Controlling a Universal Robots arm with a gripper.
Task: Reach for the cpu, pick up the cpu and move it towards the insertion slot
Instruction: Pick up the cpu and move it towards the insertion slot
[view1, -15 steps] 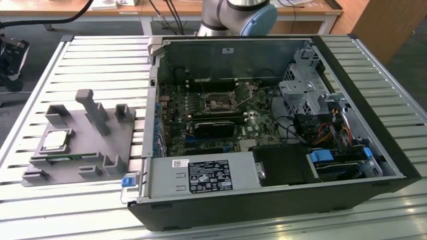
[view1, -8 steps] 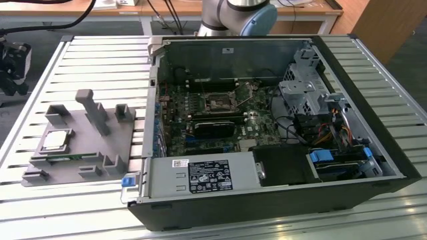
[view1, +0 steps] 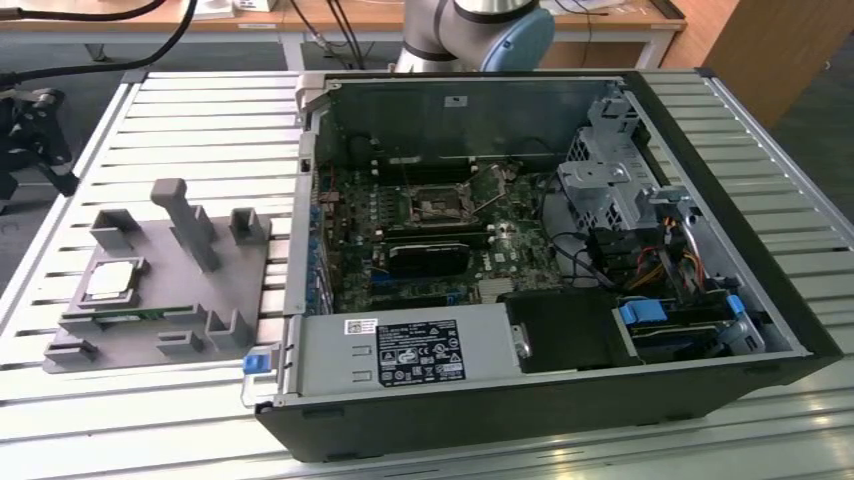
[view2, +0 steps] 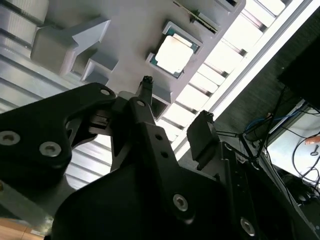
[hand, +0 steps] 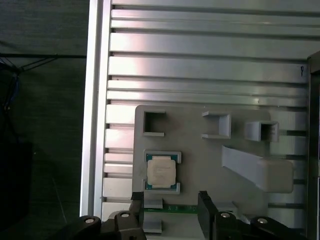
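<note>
The cpu (view1: 111, 278), a flat square chip with a shiny silver top, lies in a corner-bracket nest on the grey fixture plate (view1: 134, 345) at the exterior view's left. In both wrist views it lies below and just ahead of my gripper (hand: 171, 202), whose black fingers (hand: 204, 200) stand open and well above the plate with nothing between them. In the second wrist view the cpu (view2: 174, 54) shows past the open gripper (view2: 175, 112). The insertion slot (view1: 438, 207), a dark square socket with a metal frame, sits on the motherboard inside the open computer case (view1: 534, 400).
A narrow green memory stick (hand: 175, 208) lies in the fixture beside the cpu. Grey posts and a tall ramp block (view1: 187, 222) rise from the plate. A black rectangular block (view1: 427, 255) sits near the socket. The slatted metal table's edge (hand: 92, 100) runs close by.
</note>
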